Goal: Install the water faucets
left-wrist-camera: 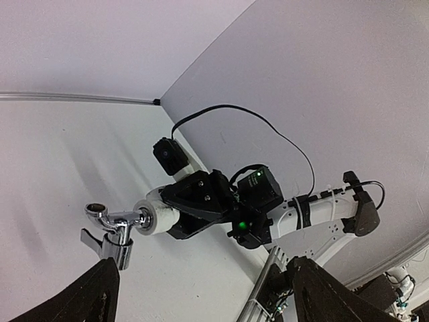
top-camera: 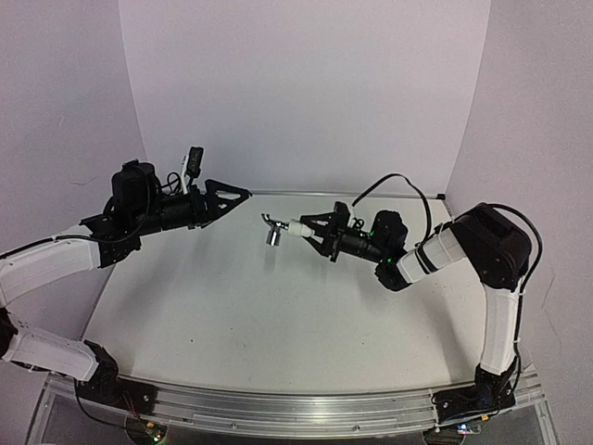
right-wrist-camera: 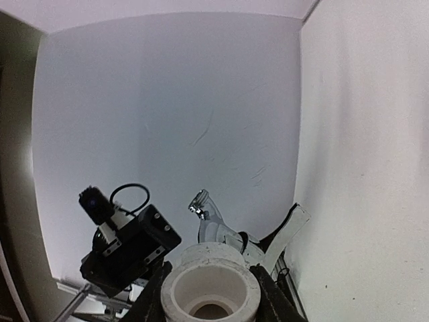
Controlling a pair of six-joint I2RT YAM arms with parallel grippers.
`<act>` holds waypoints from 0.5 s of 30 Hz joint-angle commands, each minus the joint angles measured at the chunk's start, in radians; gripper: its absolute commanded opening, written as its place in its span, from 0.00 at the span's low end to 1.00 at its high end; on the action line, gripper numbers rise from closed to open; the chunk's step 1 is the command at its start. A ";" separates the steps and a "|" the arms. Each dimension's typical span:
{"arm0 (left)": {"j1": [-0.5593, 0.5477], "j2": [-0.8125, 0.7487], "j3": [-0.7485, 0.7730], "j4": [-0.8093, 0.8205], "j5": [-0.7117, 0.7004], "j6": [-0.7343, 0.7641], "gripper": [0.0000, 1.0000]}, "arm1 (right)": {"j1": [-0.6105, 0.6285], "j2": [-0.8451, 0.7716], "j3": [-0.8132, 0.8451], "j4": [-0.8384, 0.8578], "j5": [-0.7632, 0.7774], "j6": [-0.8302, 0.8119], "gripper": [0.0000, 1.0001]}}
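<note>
Right gripper (top-camera: pixel 311 229) was clamped on the white fitting (top-camera: pixel 299 228), holding it roughly level in the air above the table (top-camera: pixel 278 334); the tap (top-camera: pixel 275 233) stuck out of the fitting's free end, its stubby body hanging down; left gripper (top-camera: pixel 233 197) was spread wide and empty, pointing at the tap from the opposite side, near it but not touching. We read the tap's inlet as already in the fitting's mouth; in the left wrist view the shank ran into the white collar with no gap showing. We couldn't tell how far it was screwed home, or whether it sat straight. Our call: mating started, possibly finished; what was left was probably for the right gripper to set the joined tap and fitting down on the table.
</note>
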 commanded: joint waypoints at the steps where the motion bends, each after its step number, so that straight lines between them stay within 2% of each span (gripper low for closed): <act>1: 0.009 -0.039 -0.002 -0.049 -0.086 -0.001 0.93 | -0.027 0.097 -0.061 0.028 0.117 0.052 0.00; 7: 0.009 -0.023 -0.011 -0.064 -0.089 -0.030 0.93 | -0.056 0.163 -0.111 0.013 0.193 0.016 0.02; 9: 0.009 -0.020 -0.016 -0.067 -0.098 -0.036 0.93 | -0.067 0.174 -0.132 0.013 0.204 0.013 0.14; 12: 0.009 -0.017 -0.014 -0.068 -0.100 -0.038 0.93 | -0.075 0.165 -0.170 -0.007 0.213 -0.007 0.40; 15: 0.009 -0.009 -0.008 -0.067 -0.100 -0.036 0.93 | -0.081 0.102 -0.214 -0.112 0.227 -0.076 0.58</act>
